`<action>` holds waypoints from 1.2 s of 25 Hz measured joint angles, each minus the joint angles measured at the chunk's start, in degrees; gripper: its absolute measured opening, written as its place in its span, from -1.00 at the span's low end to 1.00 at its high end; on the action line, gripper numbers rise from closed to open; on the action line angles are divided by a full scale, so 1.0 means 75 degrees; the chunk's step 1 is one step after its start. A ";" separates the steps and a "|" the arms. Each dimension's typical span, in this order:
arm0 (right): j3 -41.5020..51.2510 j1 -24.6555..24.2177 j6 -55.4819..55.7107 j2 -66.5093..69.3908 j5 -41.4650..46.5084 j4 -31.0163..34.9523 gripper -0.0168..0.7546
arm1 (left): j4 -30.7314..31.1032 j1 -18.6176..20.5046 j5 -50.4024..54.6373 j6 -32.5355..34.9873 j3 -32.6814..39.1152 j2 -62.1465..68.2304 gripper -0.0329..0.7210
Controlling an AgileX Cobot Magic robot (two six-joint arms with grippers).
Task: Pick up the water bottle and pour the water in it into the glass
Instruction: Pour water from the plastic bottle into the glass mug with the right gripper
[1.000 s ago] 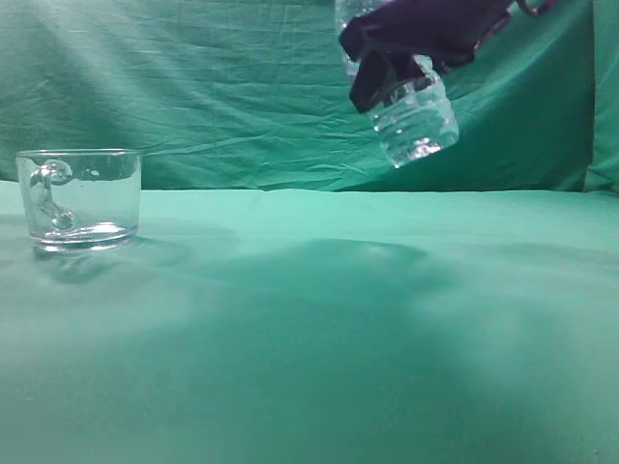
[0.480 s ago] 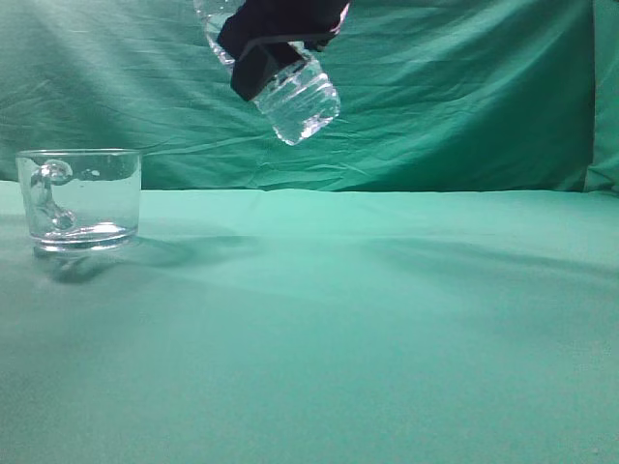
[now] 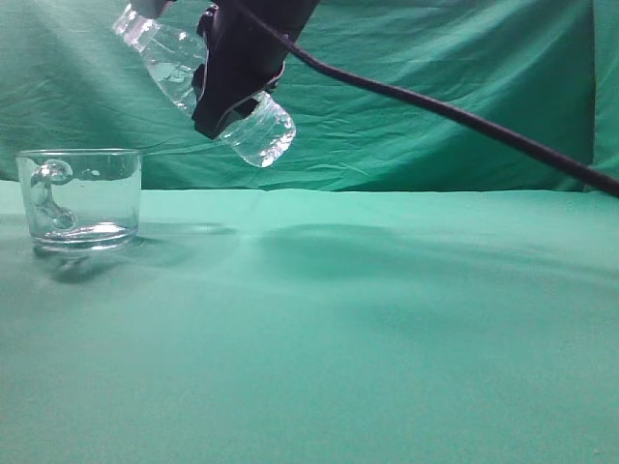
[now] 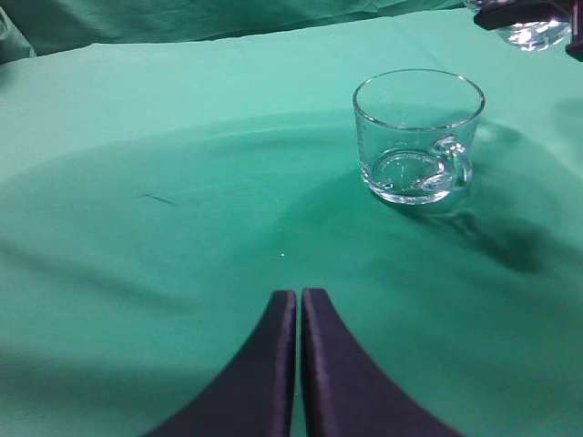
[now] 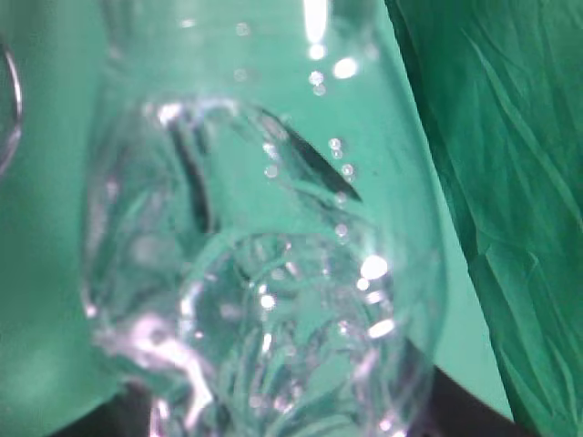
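The clear water bottle (image 3: 174,70) hangs tilted in the air, neck up-left and ribbed base down-right, above and to the right of the glass (image 3: 79,198). My right gripper (image 3: 232,92) is shut on the bottle's middle. The right wrist view is filled by the bottle (image 5: 264,273), with glints and bubbles of water inside. The glass mug (image 4: 417,137) stands upright on the green cloth with its curled handle showing. My left gripper (image 4: 299,296) is shut and empty, low over the cloth, well short of the glass. The bottle's base shows at the left wrist view's top right corner (image 4: 533,34).
A green cloth covers the table (image 3: 387,319) and hangs as a backdrop (image 3: 435,58). A black cable (image 3: 464,118) runs from my right arm down to the right edge of the exterior view.
My right gripper has carried the bottle leftward, from right of the middle to just above and right of the glass, and tilted it more, with the neck lower toward the left.
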 joint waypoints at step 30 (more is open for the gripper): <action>-0.0560 0.0018 -0.0059 0.0424 -0.0658 -0.3803 -0.16 | 0.0000 0.0000 0.0000 0.0000 0.0000 0.0000 -0.91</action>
